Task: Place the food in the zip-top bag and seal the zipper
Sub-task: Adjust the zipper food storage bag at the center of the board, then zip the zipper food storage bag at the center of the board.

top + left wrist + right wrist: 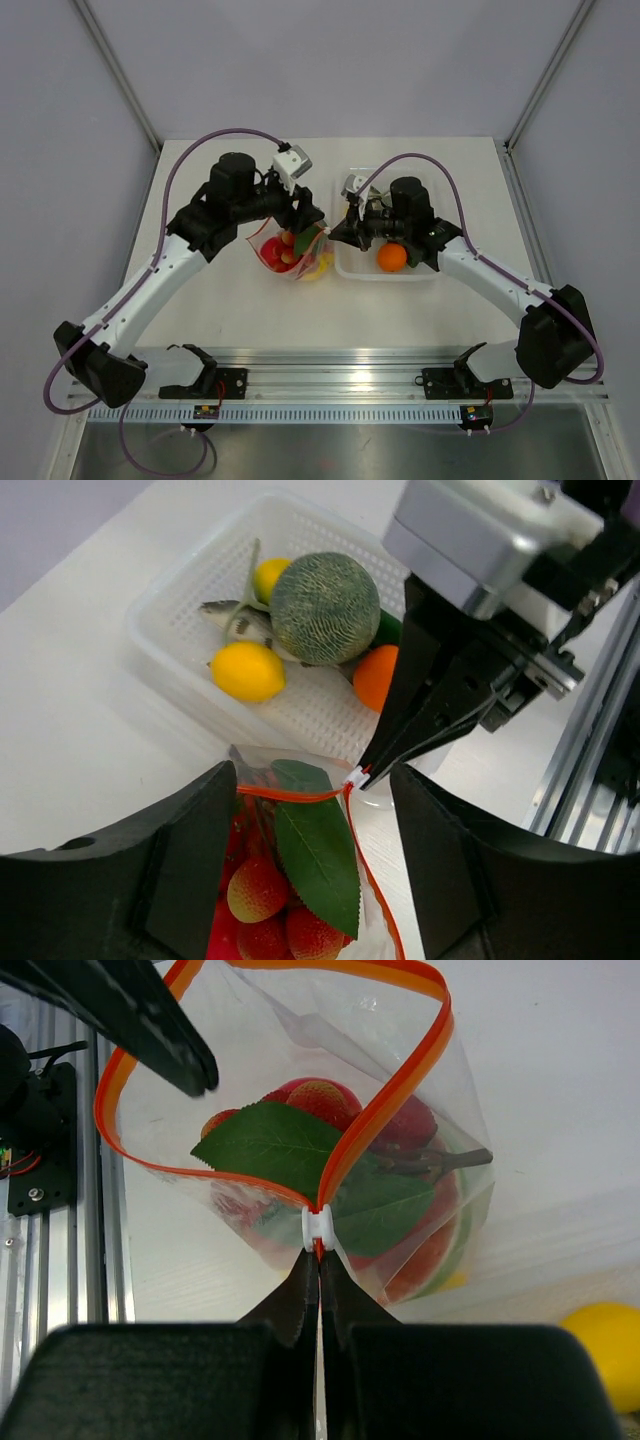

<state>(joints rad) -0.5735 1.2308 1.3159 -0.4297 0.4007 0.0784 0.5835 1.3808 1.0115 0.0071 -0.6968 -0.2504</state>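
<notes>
R gripper point(319, 1260) is clamped on the zipper point(410, 1082) at its white slider point(319, 1226), zip-top bag point(250, 1060) mouth gaping between my L gripper's point(312, 770) 2 spread fingers point(150, 880), so I reckon dragging now snags the leaf point(270, 1145) just past R's tips, or seals out food point(325, 605) in the tray point(310, 705) beyond.

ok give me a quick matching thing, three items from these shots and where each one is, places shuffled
Things:
1 melon
2 green leaf
3 white slider

Places:
A at the tips of the right gripper
B in the white tray
C inside the zip-top bag

Pairs: 1-B, 2-C, 3-A
</notes>
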